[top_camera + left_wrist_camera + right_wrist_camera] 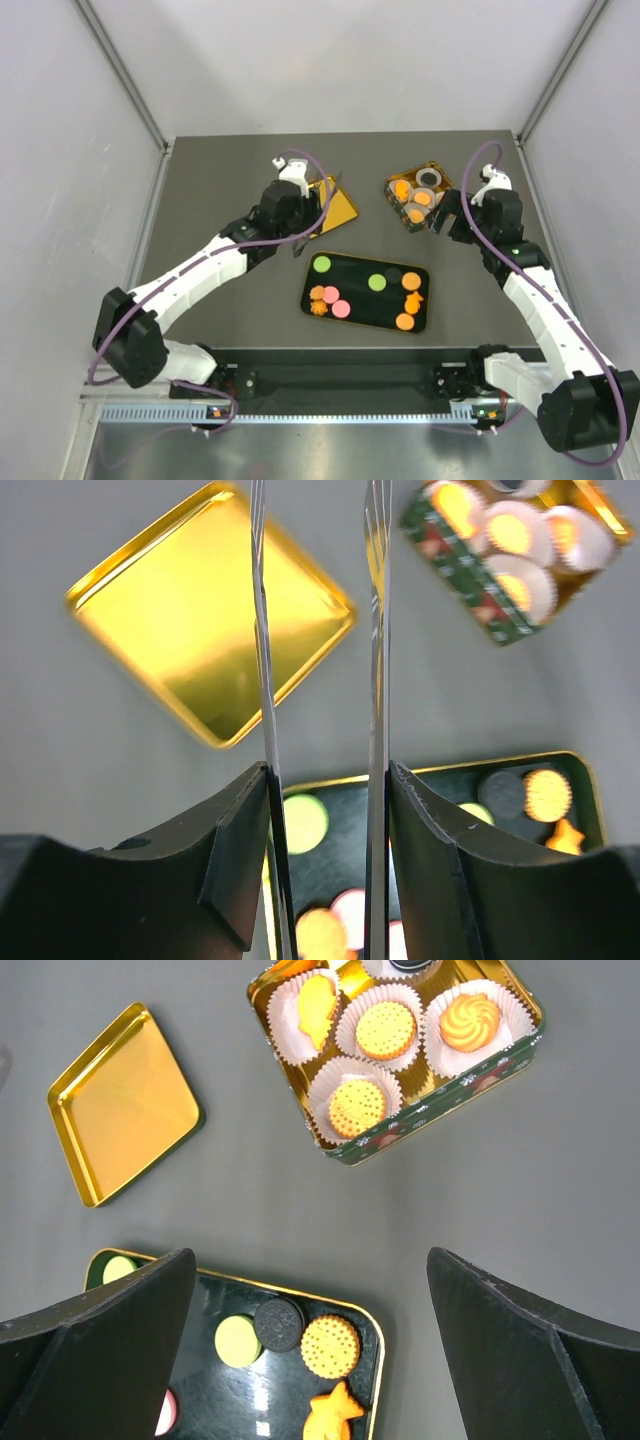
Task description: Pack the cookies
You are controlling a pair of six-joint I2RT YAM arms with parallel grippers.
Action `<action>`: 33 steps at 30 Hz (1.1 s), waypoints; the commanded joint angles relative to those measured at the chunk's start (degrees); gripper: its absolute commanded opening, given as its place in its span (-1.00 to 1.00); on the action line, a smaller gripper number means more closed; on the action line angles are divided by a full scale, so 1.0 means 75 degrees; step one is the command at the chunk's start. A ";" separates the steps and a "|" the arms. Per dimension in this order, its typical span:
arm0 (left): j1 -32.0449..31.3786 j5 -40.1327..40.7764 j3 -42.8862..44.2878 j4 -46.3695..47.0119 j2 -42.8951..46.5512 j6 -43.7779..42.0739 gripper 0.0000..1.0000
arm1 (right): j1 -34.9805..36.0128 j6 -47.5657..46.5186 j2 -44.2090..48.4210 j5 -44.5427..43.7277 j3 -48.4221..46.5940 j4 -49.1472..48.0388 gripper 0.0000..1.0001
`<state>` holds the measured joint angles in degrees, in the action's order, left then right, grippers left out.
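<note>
Orange, pink and green cookies (341, 309) on a glossy black tray (352, 278).
</note>
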<state>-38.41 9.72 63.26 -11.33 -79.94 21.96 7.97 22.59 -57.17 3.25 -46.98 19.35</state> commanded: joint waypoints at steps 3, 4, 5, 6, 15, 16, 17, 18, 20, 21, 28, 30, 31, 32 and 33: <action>0.0258 0.0521 -0.0560 0.0000 0.0815 0.0588 0.06 | -0.0043 0.0000 -0.0030 0.0258 -0.0368 -0.0284 1.00; 0.0305 0.0591 -0.0676 -0.0024 0.0896 0.0623 0.07 | -0.0031 0.0000 -0.0042 0.0259 -0.0369 -0.0284 0.99; 0.0329 0.0591 -0.0724 -0.0071 0.0920 0.0670 0.07 | -0.0031 0.0000 -0.0042 0.0259 -0.0357 -0.0295 1.00; 0.0364 0.0661 -0.0782 -0.0106 0.0944 0.0751 0.07 | -0.0031 -0.0012 -0.0030 0.0259 -0.0357 -0.0295 0.99; 0.1312 0.1447 -0.1766 -0.0657 0.1634 0.1689 0.10 | 0.0004 0.0012 -0.0089 0.0352 -0.0263 -0.0366 0.99; 0.1557 0.1435 -0.1988 -0.0645 0.1659 0.1771 0.10 | 0.0004 0.0012 -0.0100 0.0352 -0.0263 -0.0354 0.99; 0.1687 0.1423 -0.2118 -0.0622 0.1694 0.1899 0.10 | 0.0016 0.0012 -0.0124 0.0364 -0.0252 -0.0366 1.00; 0.1804 0.1331 -0.2374 -0.0494 0.1740 0.1970 0.11 | 0.0016 0.0023 -0.0135 0.0387 -0.0251 -0.0389 0.99; 0.2167 0.1166 -0.2622 -0.0330 0.1764 0.2181 0.11 | 0.0027 0.0035 -0.0182 0.0446 -0.0275 -0.0378 0.99; 0.2261 0.1050 -0.2878 -0.0097 0.1741 0.2252 0.11 | 0.0016 0.0012 -0.0182 0.0469 -0.0310 -0.0377 1.00; 0.2988 0.0697 -0.3443 0.0690 0.1168 0.2639 0.12 | 0.0074 0.0000 -0.0159 0.0469 -0.0263 -0.0330 0.99; 0.3106 0.0650 -0.3536 0.0784 0.1004 0.2721 0.12 | 0.0098 0.0023 -0.0182 0.0481 -0.0263 -0.0354 1.00; 0.3211 0.0569 -0.3595 0.0866 0.0945 0.2744 0.13 | 0.0086 0.0023 -0.0182 0.0470 -0.0263 -0.0354 0.99; 0.3246 0.0545 -0.3630 0.1017 0.0909 0.2837 0.13 | 0.0098 0.0012 -0.0159 0.0470 -0.0263 -0.0342 0.99; 0.3305 0.0510 -0.3712 0.1112 0.0804 0.2885 0.13 | 0.0098 0.0000 -0.0171 0.0481 -0.0263 -0.0354 0.99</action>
<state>-14.85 14.83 36.32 -9.69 -73.03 41.28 8.25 22.65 -58.35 6.15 -46.98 18.87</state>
